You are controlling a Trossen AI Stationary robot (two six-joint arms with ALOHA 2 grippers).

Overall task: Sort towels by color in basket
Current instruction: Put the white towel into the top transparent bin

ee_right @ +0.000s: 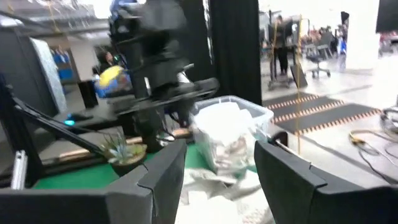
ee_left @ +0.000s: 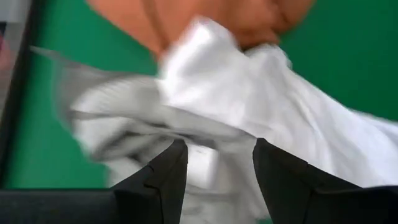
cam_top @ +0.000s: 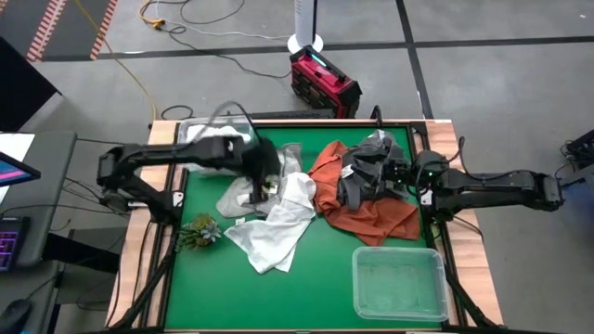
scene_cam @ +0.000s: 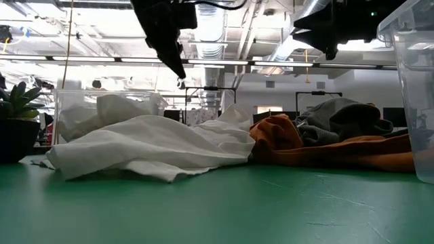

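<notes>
Green table (cam_top: 371,232) held my towel pile. My left gripper (ee_left: 214,163) hung spread over the white towel (cam_top: 278,223); my right gripper (ee_right: 217,165) was spread above the dark grey towel (cam_top: 367,172) near the right edge.

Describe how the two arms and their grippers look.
Both arms are dark, jointed and slim. The left gripper and right gripper each have two black, wedge-shaped fingers. A small green light shows on the right arm.

You're in a lab or industrial hall: exposed ceiling ducts (scene_cam: 217,30) at top, striped floor tape (cam_top: 46,28) upper left, loose cables (cam_top: 200,17).
</notes>
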